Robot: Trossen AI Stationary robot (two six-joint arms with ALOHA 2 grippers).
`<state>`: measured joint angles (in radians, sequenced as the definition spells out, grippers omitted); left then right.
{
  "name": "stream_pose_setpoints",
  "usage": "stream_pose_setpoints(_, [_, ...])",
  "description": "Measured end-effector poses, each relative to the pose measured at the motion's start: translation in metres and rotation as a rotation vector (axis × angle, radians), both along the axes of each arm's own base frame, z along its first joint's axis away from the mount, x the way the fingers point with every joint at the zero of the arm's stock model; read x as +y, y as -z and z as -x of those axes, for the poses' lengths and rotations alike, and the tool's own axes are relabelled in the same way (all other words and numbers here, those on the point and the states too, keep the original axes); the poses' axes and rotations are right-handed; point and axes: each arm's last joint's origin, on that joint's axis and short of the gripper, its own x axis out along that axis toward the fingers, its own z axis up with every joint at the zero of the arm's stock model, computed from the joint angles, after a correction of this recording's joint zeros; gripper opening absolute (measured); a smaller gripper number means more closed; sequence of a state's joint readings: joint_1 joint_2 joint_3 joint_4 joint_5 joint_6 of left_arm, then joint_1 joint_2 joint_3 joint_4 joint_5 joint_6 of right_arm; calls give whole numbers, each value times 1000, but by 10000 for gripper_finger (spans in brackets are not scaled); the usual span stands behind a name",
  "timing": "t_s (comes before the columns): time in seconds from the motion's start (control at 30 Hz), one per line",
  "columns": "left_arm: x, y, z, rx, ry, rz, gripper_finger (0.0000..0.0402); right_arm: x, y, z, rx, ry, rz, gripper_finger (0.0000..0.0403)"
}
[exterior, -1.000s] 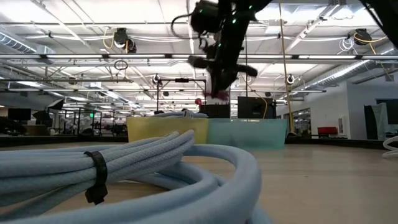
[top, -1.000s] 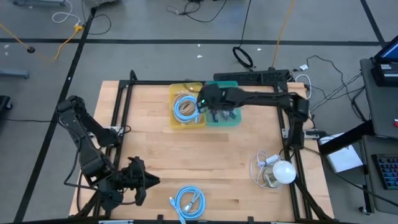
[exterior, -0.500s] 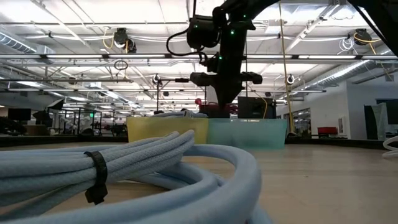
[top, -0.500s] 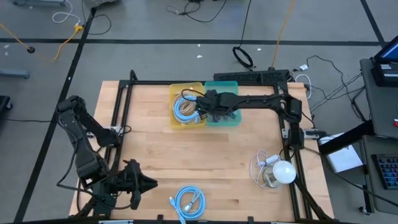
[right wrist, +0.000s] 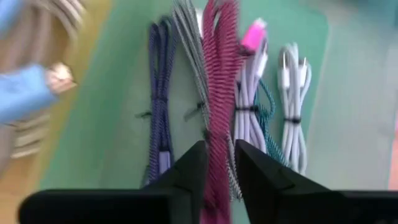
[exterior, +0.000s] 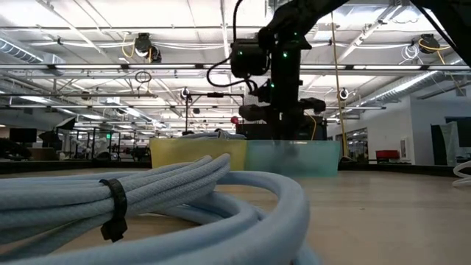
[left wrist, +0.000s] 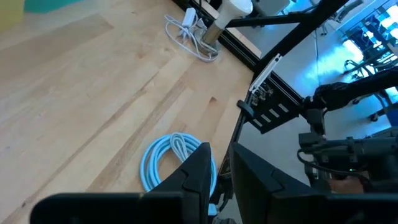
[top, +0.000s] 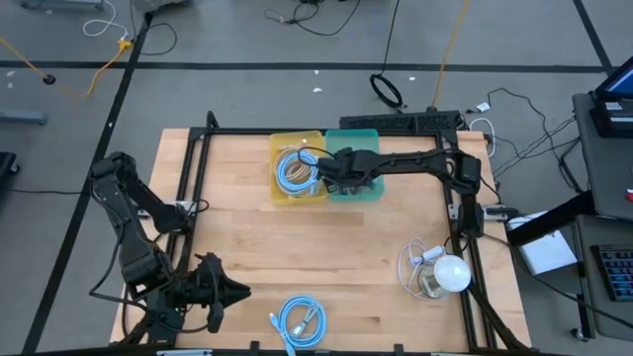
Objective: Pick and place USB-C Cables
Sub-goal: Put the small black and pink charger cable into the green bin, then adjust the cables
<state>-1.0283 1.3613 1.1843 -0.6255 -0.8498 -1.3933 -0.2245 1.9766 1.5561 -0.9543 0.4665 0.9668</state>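
Note:
My right gripper [top: 334, 176] reaches low over the teal bin [top: 368, 192] at the far middle of the table, opening around a maroon striped cable [right wrist: 217, 74]. Purple [right wrist: 160, 93], grey, lilac, teal and white [right wrist: 292, 93] short cables lie side by side on the bin's floor. The yellow bin [top: 281, 194] beside it holds light blue and beige coils [top: 295, 170]. Another light blue coil [top: 302, 321] lies flat near the table's near edge. My left gripper [top: 232, 292] waits partly open at the near left, beside that coil [left wrist: 168, 162]. My right gripper [right wrist: 219, 149] is releasing the maroon cable between its two fingers, coming from above and pointing down into the teal bin. The cable runs lengthwise out past the fingertips [right wrist: 194, 163] and lies among the other short cables. The gripper hides the exact spot of the hold.
A clear-white cord with a round white bulb [top: 442, 269] sits at the table's right side. The black frame rails [top: 198, 168] border the table. Bare wood lies between the bins and the near coil. In the low view that coil [exterior: 147, 206] fills the foreground.
My right gripper has come down from above the bins into the teal bin, shifting a little toward the table's right, with the maroon cable carried down between its fingers.

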Motion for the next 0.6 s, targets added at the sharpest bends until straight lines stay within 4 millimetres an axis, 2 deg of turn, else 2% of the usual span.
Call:
stream_pose_setpoints(0.2, [0,0,0,-3,-4,-5,62,1,4,-1,-12,-34,-17,131])
stream_pose_setpoints(0.33, [1,0,-1,-2,-9,-11,62,1,-16,-5,-122,-87,20,149])
stream_pose_setpoints(0.47, [3,0,-4,0,-13,-27,62,1,-61,-6,-339,-173,110,158])
stream_pose_setpoints(0.6, [10,2,-14,62,41,-37,62,7,-130,2,-676,-359,179,163])
